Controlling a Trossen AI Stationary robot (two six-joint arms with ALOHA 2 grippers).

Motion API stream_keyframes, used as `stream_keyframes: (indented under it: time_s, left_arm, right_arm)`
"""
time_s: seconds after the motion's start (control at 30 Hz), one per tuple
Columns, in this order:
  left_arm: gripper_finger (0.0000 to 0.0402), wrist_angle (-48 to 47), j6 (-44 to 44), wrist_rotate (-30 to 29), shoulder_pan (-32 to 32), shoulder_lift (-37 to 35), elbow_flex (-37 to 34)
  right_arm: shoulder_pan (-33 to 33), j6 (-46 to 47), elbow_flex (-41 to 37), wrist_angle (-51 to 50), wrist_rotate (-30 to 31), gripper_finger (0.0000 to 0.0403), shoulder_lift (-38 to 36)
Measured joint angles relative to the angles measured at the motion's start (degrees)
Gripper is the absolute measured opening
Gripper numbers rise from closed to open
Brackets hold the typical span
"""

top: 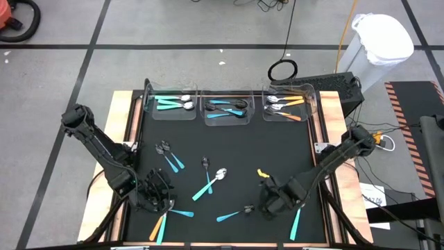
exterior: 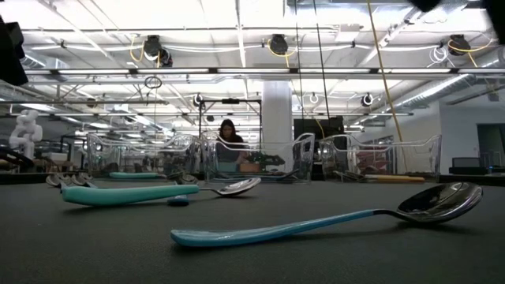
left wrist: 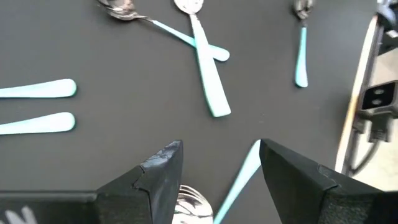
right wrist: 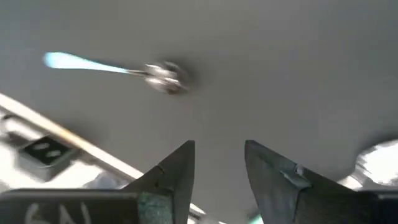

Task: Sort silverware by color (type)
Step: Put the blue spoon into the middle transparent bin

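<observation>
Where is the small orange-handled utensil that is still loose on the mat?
In the high view, the orange-handled utensil lies left of centre on the black mat, just in front of the left gripper.

high view straight down over whole mat (top: 229, 160), low view level at mat height facing trays (exterior: 260, 162), wrist views close above mat, all share it

Bright overhead ceiling lights (exterior: 278, 43), glare on spoon (exterior: 439, 202), right wrist view blurred
</observation>
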Motion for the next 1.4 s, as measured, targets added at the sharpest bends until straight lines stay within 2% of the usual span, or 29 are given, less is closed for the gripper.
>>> stream_keyframes:
  time_s: [0.13,0.3,0.73,0.87,1.03,1.2,1.4]
  left_arm:
    - [0.0215,1.78,0.02,-0.01,-0.07,-0.02,0.0]
    - [0.0215,2.31,0.08,-0.01,-0.18,-0.02,0.0]
    - [0.0215,2.48,-0.13,0.1,-1.75,-0.02,0.0]
    - [0.0215,2.42,-0.11,0.04,-1.75,-0.02,0.0]
    - [0.0215,2.17,0.02,-0.81,-1.75,-0.02,0.0]
    - [0.0215,1.76,0.44,-4.27,-1.73,-0.02,0.02]
    - [0.0215,0.54,0.32,-5.74,-1.68,-0.02,0.02]
  right_arm:
    - [-3.14,-12.98,-0.04,12.31,2.8,0.0135,2.86]
    - [-5.49,-37.35,0.0,30.81,4.27,0.0135,7.77]
    - [-5.81,-70.35,-0.06,31.15,5.47,0.0134,15.41]
    - [-5.82,-75.48,-0.04,31.77,1.8,0.0134,17.12]
    - [-5.8,-77.09,-0.07,31.62,-1.58,0.0134,17.97]
    - [-5.96,-77.76,-0.07,30.57,1.09,0.0134,18.19]
    - [-6.11,-79.93,-0.07,30.88,1.22,0.0122,19.19]
